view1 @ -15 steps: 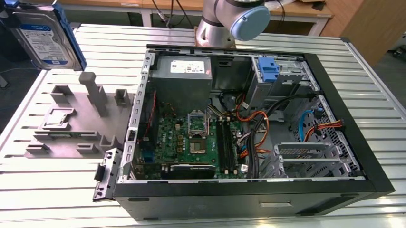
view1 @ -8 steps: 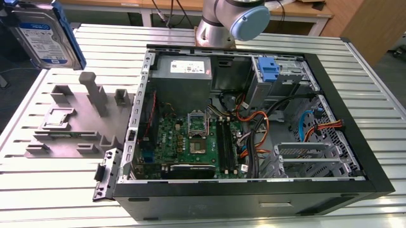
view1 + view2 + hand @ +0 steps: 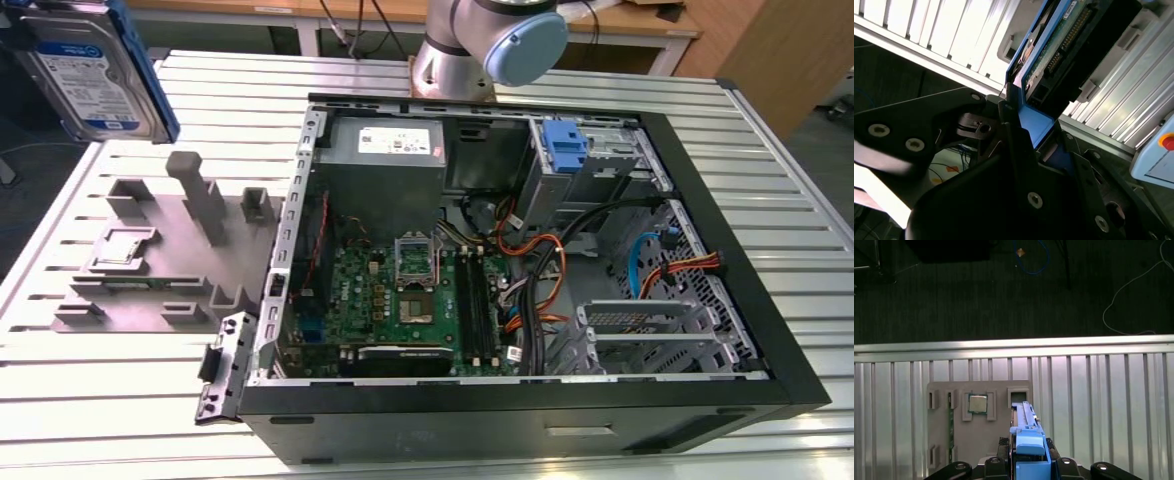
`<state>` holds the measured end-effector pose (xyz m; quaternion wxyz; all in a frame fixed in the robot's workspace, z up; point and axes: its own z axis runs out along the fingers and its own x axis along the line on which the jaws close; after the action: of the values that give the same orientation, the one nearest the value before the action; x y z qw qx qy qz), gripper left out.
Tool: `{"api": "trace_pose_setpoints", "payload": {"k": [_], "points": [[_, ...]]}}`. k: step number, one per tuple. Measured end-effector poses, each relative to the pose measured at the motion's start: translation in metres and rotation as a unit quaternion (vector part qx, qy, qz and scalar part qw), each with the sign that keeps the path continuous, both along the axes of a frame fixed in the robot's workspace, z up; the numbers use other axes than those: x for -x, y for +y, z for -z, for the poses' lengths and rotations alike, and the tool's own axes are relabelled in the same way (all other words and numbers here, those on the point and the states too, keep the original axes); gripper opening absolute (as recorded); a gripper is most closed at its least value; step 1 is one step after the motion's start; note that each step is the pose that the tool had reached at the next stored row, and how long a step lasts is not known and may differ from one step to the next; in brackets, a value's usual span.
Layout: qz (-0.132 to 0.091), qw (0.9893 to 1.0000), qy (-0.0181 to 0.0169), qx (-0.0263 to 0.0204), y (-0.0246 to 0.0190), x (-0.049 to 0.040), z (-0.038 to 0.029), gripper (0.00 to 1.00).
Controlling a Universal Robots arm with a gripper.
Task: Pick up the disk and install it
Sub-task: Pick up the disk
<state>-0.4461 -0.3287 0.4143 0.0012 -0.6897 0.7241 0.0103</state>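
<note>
While the gripper (image 3: pixel 1038 129) is clamped on the disk (image 3: pixel 83 60) by its blue edge, held up at the exterior view's far left above the grey tray (image 3: pixel 147 275), I'd carry it steady and level toward the computer case (image 3: pixel 534 400). Exterior view gives you the label (image 3: pixel 91 88); second wrist view gives the actual grip and the connector pins (image 3: pixel 1069 37).

surface: slatted metal table (image 3: pixel 227 100) | on it: open computer case (image 3: pixel 534 430), grey fixture tray (image 3: pixel 147 290)

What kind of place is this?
Probably a robot lab or workshop: a robot arm stands by an open computer case on a metal table, and its gripper holds a disk.
</note>
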Motion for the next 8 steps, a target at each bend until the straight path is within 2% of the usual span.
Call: {"api": "trace_pose_setpoints", "payload": {"k": [8], "points": [[0.000, 1.0000, 0.0000, 0.0000, 0.0000, 0.0000, -0.0077, 0.37]]}}
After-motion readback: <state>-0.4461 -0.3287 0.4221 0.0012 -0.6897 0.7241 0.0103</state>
